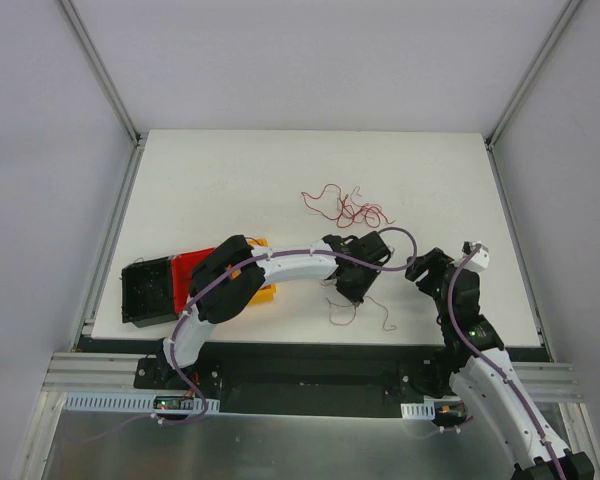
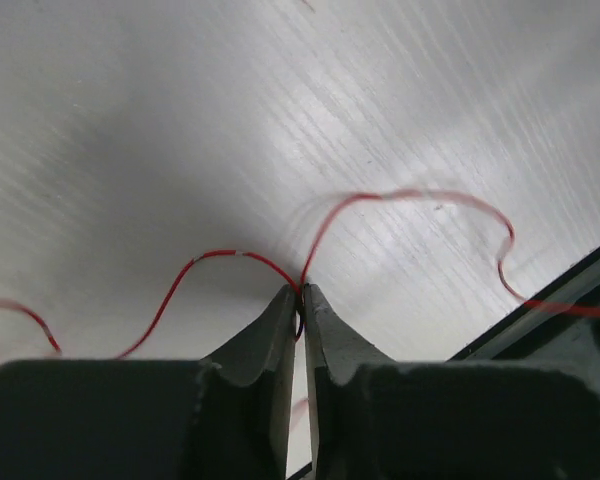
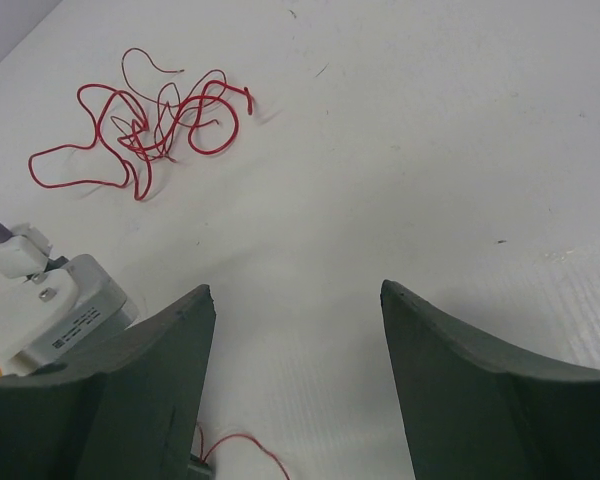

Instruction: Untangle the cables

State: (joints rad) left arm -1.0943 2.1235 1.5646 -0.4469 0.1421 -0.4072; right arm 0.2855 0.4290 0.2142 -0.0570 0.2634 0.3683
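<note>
On the white tabletop (image 1: 230, 180), a bit past the middle, lies the tangle of cables (image 1: 348, 208) – thin, curly red wires with a few thicker ones mixed in. Everything else sits on the near side of that tangle.

The left arm (image 1: 280, 265) is the biggest thing. It bends in a long white curve from the near left and ends just on the near side of the tangle. The right arm (image 1: 465, 300) stands to the near right of the tangle and is folded up.

Well off to the near left of the tangle are a black bin (image 1: 147, 290) and a red bin (image 1: 192, 268), side by side and partly under the left arm.

The right gripper (image 3: 296, 290) is spread wide with nothing between its fingers. It points toward the tangle, which shows at the far left in its camera.

The left gripper (image 2: 301, 296) is pinched tight on one red cable (image 2: 220, 254). This cable lies apart from the tangle, on the near side – it runs out in loose waves to both sides of the fingertips, close to the tabletop's near edge.
</note>
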